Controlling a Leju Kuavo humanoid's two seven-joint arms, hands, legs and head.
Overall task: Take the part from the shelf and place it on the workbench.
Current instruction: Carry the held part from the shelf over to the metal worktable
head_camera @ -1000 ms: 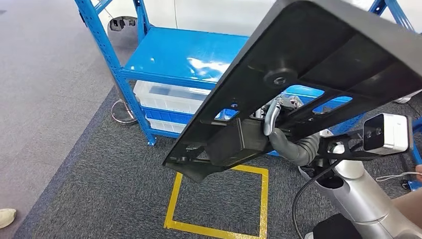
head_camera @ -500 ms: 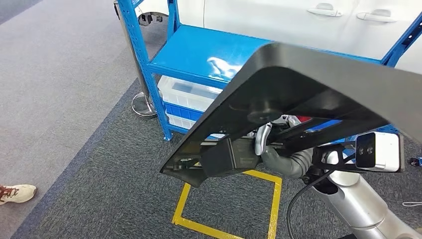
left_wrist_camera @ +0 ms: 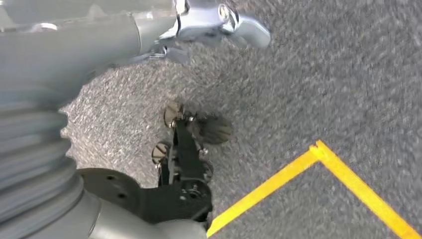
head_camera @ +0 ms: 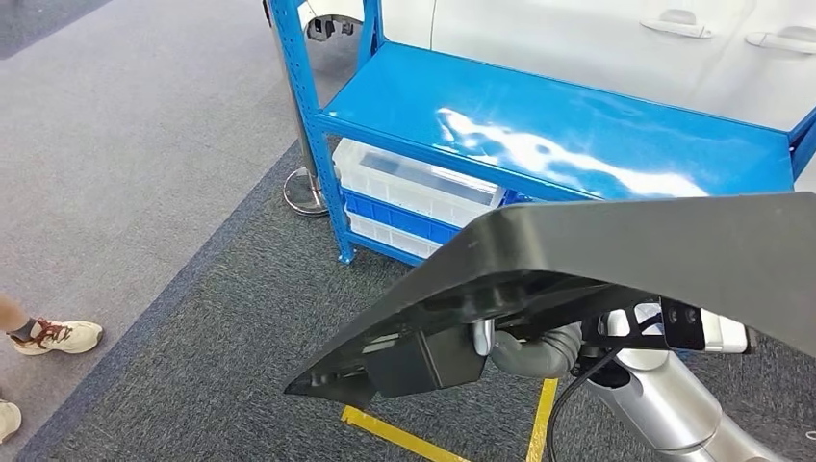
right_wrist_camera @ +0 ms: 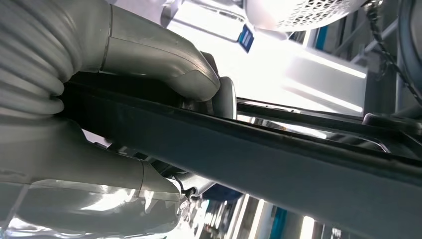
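The part [head_camera: 635, 255] is a large black panel with ribs and a boxy block on its underside. It hangs in the air in front of the blue shelf [head_camera: 539, 130], tilted steeply. My right hand [head_camera: 524, 348] grips it from below near the block. In the right wrist view the grey thumb [right_wrist_camera: 164, 59] lies over a black rib of the part [right_wrist_camera: 278, 164] and the fingers [right_wrist_camera: 99, 199] wrap under it. My left hand [left_wrist_camera: 149, 30] hangs above the carpet with nothing in it.
White and blue bins [head_camera: 414, 183] sit on the shelf's lower level. A white car [head_camera: 597, 38] stands behind the shelf. Yellow floor tape [head_camera: 404, 438] marks the dark carpet below the part. A person's shoe [head_camera: 58, 335] is at the left, well away from a post base [head_camera: 306, 192].
The whole view has shifted, so the camera has moved. In my right hand the part has sunk lower and tipped flatter, its underside now mostly turned away.
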